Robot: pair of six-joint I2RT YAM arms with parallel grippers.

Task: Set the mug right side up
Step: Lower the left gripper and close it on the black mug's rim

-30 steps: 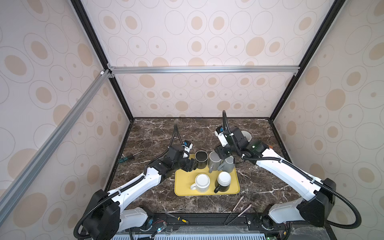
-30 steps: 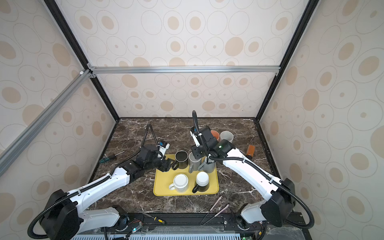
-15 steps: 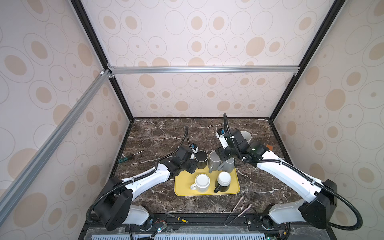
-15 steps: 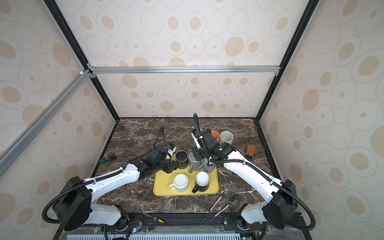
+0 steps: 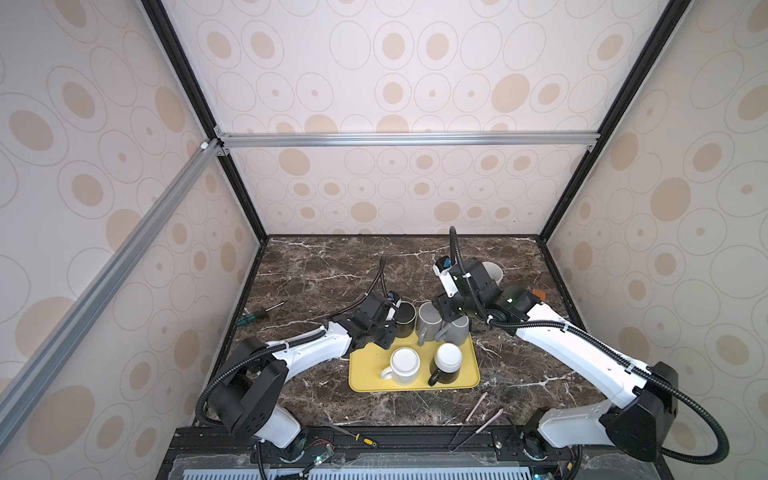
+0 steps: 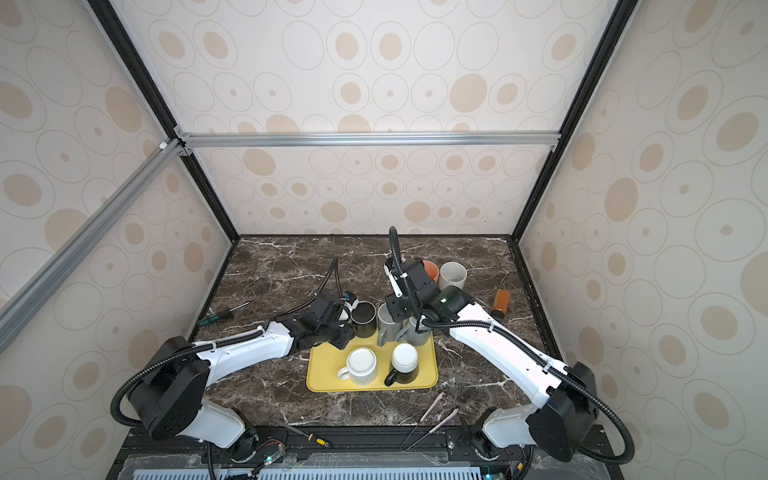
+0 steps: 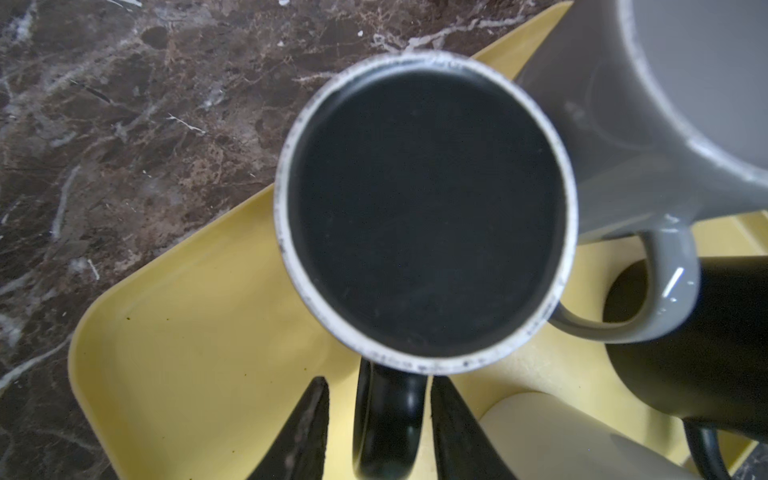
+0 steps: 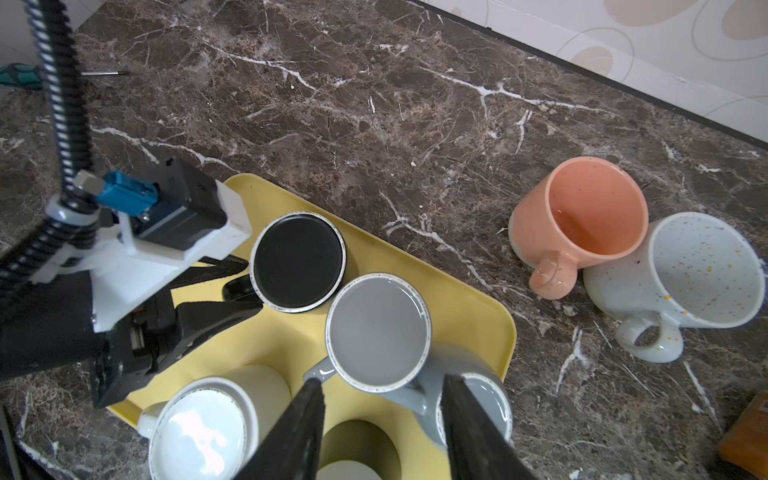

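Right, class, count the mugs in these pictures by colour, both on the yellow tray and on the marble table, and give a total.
Black ceramic mugs: 2
Grey ceramic mugs: 2
Cream ceramic mug: 1
Peach ceramic mug: 1
White speckled ceramic mug: 1
Total: 7

Left gripper is low at the yellow tray's back left corner, just beside the dark mug. Right gripper hangs over the grey mugs at the tray's back edge. The cream mug and black mug sit side by side along its front.
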